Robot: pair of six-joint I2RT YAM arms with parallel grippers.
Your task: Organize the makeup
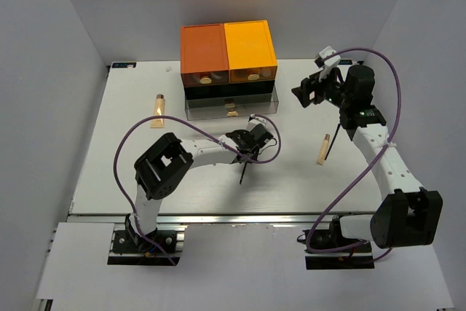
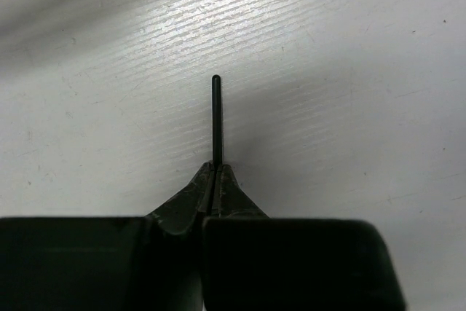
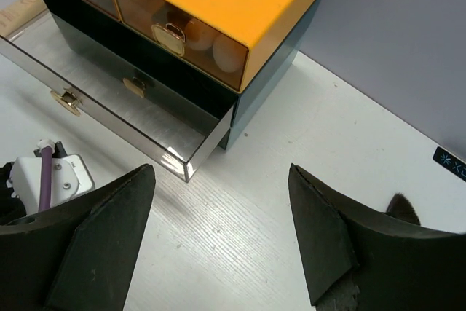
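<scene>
Stick-stowing step: my left hand (image 2: 216,170) pinches a thin black stick (image 2: 216,118) over the bench (image 2: 349,71), right hand (image 3: 220,180) open, and next, I judge, it goes into the open clear drawer (image 1: 211,111).

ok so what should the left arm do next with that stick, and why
Probably carry it forward and over the open bottom drawer: the left jaws are shut on the stick, and that drawer stands pulled out just beyond them.

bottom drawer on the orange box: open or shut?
Open. In the right wrist view the clear bottom drawer juts out well past the front of the box; the top view agrees.
</scene>
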